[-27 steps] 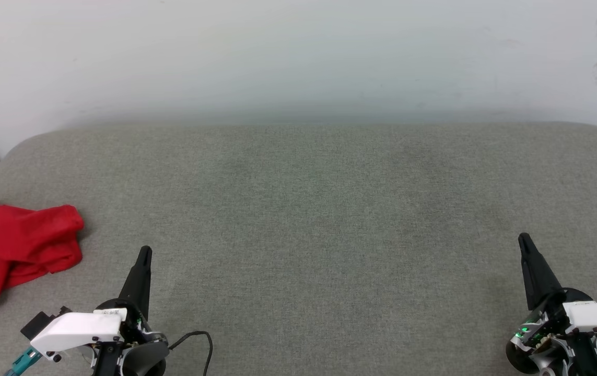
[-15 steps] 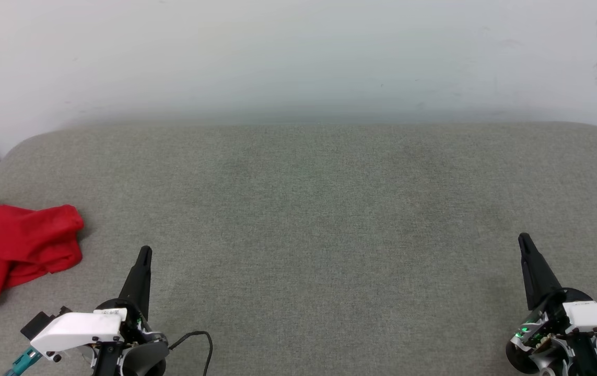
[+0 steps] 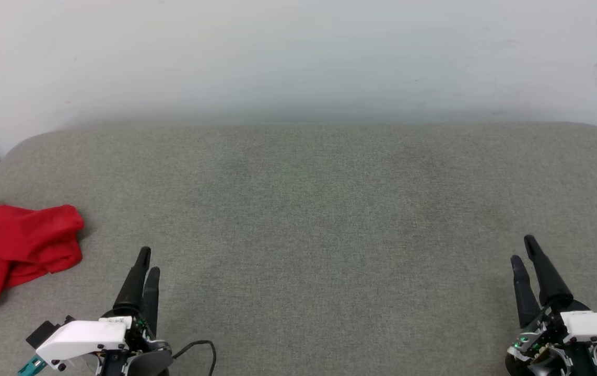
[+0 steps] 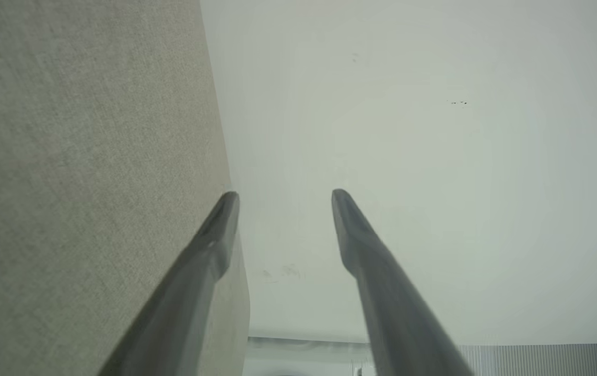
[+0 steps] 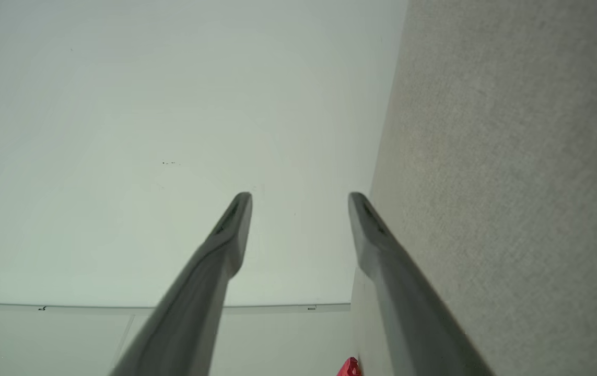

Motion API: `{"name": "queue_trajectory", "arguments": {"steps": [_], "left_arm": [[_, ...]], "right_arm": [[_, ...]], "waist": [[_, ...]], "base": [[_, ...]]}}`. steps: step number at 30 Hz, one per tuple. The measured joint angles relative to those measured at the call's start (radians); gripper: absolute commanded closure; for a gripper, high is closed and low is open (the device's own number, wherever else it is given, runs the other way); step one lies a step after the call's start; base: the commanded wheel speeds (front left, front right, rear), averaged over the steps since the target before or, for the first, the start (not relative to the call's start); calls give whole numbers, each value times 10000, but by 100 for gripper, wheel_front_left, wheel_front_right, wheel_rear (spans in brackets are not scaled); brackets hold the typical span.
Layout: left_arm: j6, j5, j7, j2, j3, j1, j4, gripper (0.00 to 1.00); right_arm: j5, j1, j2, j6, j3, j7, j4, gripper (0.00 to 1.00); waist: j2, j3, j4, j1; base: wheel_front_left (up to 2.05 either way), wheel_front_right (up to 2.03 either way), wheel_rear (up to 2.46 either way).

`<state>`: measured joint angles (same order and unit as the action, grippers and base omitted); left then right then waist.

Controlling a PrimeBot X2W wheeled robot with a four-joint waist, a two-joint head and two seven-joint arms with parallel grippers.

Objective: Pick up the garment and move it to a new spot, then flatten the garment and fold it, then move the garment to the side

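The garment (image 3: 13,250), red with white striped trim, lies crumpled at the far left edge of the grey cushioned surface (image 3: 308,209); a red scrap of the garment (image 5: 349,368) peeks in at the bottom of the right wrist view. My left gripper (image 3: 148,259) hovers at the lower left, to the right of the garment and apart from it, open and empty. My right gripper (image 3: 522,248) stands at the lower right, open and empty. The wrist views show each pair of fingers spread: left gripper (image 4: 283,194), right gripper (image 5: 299,197).
A pale wall (image 3: 298,57) rises behind the cushion's far edge. The cushion's rounded corners sit at far left and far right. A black cable (image 3: 201,347) loops beside my left wrist.
Both grippers have opened, so each gripper now shows two fingers side by side instead of one. The garment has not moved.
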<state>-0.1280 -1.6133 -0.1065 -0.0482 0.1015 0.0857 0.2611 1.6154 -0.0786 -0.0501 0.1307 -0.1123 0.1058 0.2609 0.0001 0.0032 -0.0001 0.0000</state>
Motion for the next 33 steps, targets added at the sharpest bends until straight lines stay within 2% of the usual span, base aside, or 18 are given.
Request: {"name": "queue_trajectory", "arguments": {"steps": [11,19,24,33], "left_arm": [[0,309,569,-4,-665,28,-422,0],[0,1501,920,-10,-876,59,-683,0],[0,2537,1114,-10,-974,61,-857,0],[0,4665,1459,-6,-1137,63,-1120,0]], "right_arm": [[-201,9,-2,0,188,-497,-397,0],[-842,31,-159,0,405,-895,-677,0],[-1787,35,-242,0,454,-1120,-882,0],[-4525,72,-295,0,579,-1457,-1292,0]], "waist": [[0,1,10,0],[0,3,20,0],[0,8,34,0],[0,0,61,0]], "base": [[0,0,0],[0,0,0],[0,0,0],[0,0,0]]}}
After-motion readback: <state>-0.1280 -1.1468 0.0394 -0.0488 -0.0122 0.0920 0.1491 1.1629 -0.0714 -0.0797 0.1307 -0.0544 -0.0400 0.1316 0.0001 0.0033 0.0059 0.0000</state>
